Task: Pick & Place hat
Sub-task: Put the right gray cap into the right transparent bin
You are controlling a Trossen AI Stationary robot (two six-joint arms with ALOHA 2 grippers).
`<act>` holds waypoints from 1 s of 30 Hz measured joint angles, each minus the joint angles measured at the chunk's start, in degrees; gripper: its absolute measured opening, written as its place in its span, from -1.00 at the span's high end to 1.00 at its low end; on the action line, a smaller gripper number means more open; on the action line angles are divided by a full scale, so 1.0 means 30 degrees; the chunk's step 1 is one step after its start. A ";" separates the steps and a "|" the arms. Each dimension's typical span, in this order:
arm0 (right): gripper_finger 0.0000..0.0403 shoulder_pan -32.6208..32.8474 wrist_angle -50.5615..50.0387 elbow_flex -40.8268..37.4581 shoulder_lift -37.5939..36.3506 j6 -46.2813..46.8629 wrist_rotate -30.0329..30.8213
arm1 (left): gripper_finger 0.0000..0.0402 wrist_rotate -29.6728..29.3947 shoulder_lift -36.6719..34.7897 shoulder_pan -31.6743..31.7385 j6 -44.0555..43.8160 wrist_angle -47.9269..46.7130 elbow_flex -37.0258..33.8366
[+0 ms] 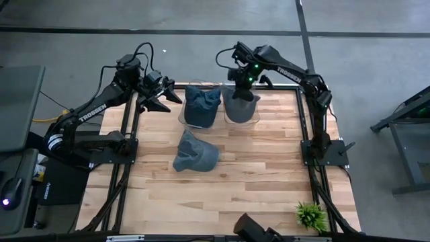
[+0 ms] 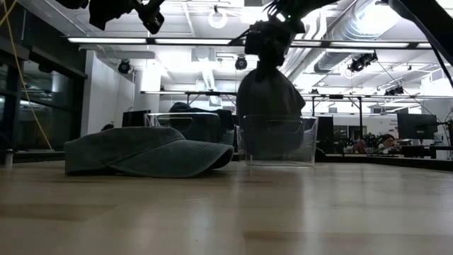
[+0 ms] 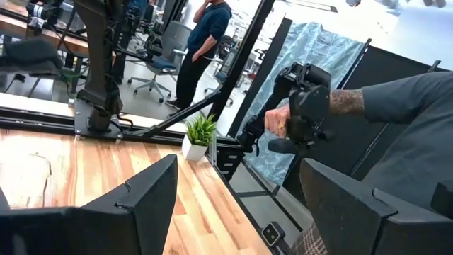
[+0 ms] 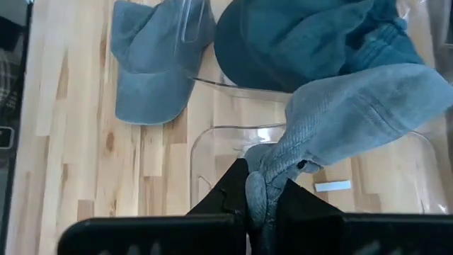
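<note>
Three denim caps are in view. One lies flat on the table (image 1: 195, 153) (image 2: 148, 152) (image 4: 152, 64). A second fills the left clear container (image 1: 201, 107) (image 4: 297, 35). The third, a grey-blue cap (image 1: 240, 106) (image 2: 272, 95) (image 4: 354, 106), hangs from my right gripper (image 1: 245, 81) (image 2: 269, 39) (image 4: 267, 202), which is shut on it above the right clear container (image 1: 255, 119) (image 2: 276, 145) (image 4: 212, 142). My left gripper (image 1: 161, 94) (image 3: 241, 205) is open in the air, over the table's far left corner. My right gripper pinches a bunched fold of the grey-blue cap's cloth (image 4: 258, 185) between its two fingers, coming from above and pointing down. The cap hangs below the fingers, with its lower part (image 2: 272, 138) down inside the right clear container.
The two clear containers stand side by side at the table's far edge. A small potted plant (image 1: 311, 215) (image 3: 200, 134) sits at the near right corner. A person's hand (image 3: 279, 120) holds a controller beyond the table. The near half of the table holds the plant, and a black camera unit sits at the middle of the near edge.
</note>
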 joint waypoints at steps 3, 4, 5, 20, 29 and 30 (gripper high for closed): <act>0.96 0.0186 0.0004 -0.0002 0.0285 -0.0153 0.0556 | -0.36 0.0000 0.0006 0.0000 0.0000 0.0001 0.0000; 0.96 0.0203 0.0004 -0.0007 0.0371 -0.0257 0.0859 | -0.36 0.0000 0.0000 0.0000 0.0000 0.0007 0.0000; 0.96 0.0209 0.0028 -0.0006 0.0456 -0.0450 0.1155 | -0.36 0.0000 0.0007 0.0000 0.0004 0.0000 0.0000; 0.96 -0.0200 0.1119 -0.0005 0.2067 -0.0500 0.4708 | -0.36 -0.0102 0.0011 0.0000 0.0007 0.0007 0.0000; 0.94 -0.0329 0.2591 -0.0007 0.2306 -0.0343 0.8116 | -0.36 -0.0117 0.0015 0.0000 0.0007 0.0004 0.0000; 0.95 -0.0398 0.2544 -0.0007 0.2306 -0.0199 0.8129 | -0.36 -0.0117 0.0015 0.0000 0.0007 0.0000 0.0000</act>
